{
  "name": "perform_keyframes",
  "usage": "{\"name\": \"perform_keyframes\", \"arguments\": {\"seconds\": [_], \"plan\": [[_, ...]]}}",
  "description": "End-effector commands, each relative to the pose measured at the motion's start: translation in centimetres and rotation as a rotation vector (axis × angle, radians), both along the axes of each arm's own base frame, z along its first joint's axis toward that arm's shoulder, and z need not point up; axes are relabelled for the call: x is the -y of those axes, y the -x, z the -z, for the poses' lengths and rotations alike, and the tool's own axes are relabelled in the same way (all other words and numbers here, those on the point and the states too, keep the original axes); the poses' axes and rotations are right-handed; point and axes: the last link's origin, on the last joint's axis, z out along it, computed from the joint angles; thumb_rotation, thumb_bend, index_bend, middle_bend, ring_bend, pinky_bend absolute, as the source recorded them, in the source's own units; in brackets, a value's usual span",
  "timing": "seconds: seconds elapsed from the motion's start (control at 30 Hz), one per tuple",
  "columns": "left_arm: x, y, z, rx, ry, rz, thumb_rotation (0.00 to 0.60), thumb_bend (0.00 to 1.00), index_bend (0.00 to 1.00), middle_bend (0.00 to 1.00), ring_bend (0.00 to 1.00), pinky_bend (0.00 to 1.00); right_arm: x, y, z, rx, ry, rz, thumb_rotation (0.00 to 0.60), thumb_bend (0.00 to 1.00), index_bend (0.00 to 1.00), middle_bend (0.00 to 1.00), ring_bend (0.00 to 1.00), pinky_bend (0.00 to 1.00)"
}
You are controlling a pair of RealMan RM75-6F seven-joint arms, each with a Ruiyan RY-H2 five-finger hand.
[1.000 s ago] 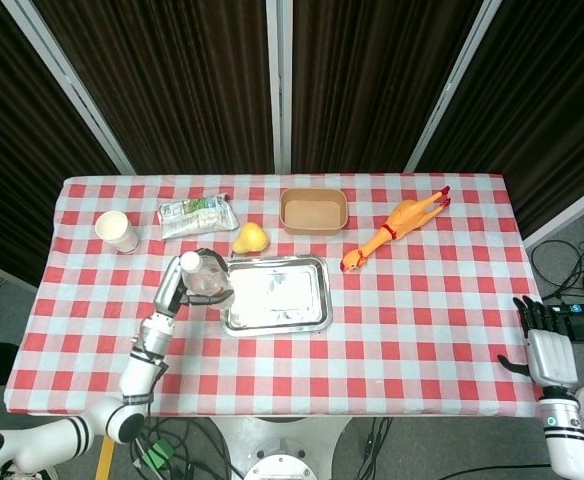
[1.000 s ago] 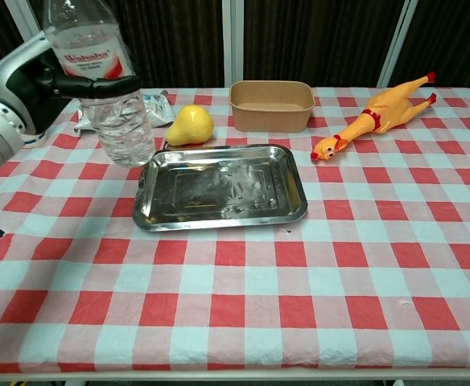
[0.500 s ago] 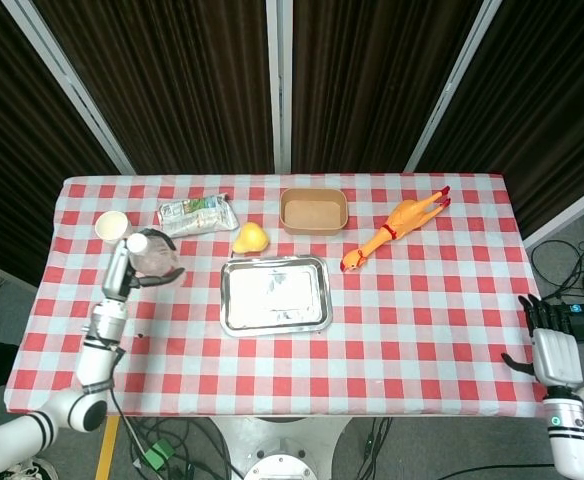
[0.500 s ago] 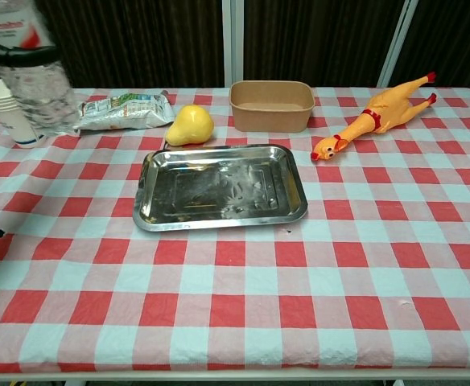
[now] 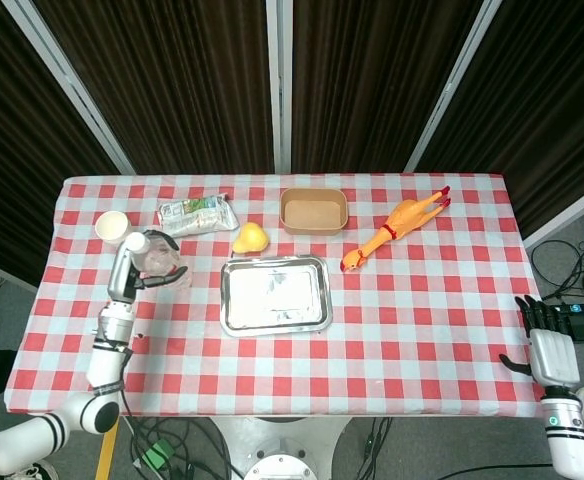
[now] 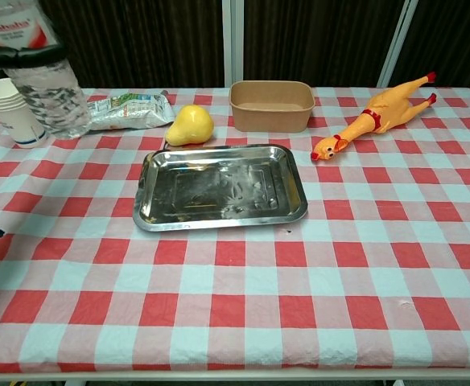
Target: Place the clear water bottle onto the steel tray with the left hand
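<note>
1. The left hand (image 5: pixel 140 262) grips the clear water bottle (image 6: pixel 43 84), dark fingers (image 6: pixel 22 55) wrapped round it just under the red label; the hand itself is mostly cut off at the chest view's left edge.
2. The right hand (image 5: pixel 546 345) hangs off the table's right end, touching nothing; its fingers look loosely apart, though it is small in the head view.
3. The bottle is held above the checked tablecloth (image 5: pixel 422 300) left of the steel tray (image 6: pixel 219 186), apart from it, with the paper cups (image 6: pixel 10 108) just beside its other side.
4. Bare cloth lies between bottle and tray; the pear (image 6: pixel 189 125) sits close to the tray's far left corner, with the snack packet (image 6: pixel 130 110) behind.
5. The bottle is transparent, ribbed low down, white-capped in the head view, and roughly upright.
6. The brown box (image 6: pixel 271 104) and rubber chicken (image 6: pixel 372 112) lie beyond the tray's far right.
</note>
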Motion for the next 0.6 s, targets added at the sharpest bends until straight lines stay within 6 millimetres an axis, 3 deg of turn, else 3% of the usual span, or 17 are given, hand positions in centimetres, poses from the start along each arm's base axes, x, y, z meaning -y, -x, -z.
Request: {"name": "perform_keyframes", "arguments": {"seconds": [0.03,0.3,0.6], "plan": [[0.3,-2.3,3.7,0.033,0.078,0.036,0.600,0.20,0.61,0.67,0.50,0.53,0.0,0.1,0.0,-0.002,0.001,0.003,0.600,0.07,0.00,0.04,0.00,0.00],[0.3,-6.6,8.1,0.067,0.116,0.096,0.600,0.20,0.61,0.66,0.51,0.53,0.1,0.5,0.4,-0.008,-0.016,0.021,0.600,0.07,0.00,0.04,0.00,0.00],[0.7,-7.9,11.5,0.060,0.131,0.116,0.600,0.19,0.61,0.66,0.50,0.52,0.3,0.9,0.1,0.001,-0.003,0.037,0.600,0.07,0.00,0.04,0.00,0.00]]}}
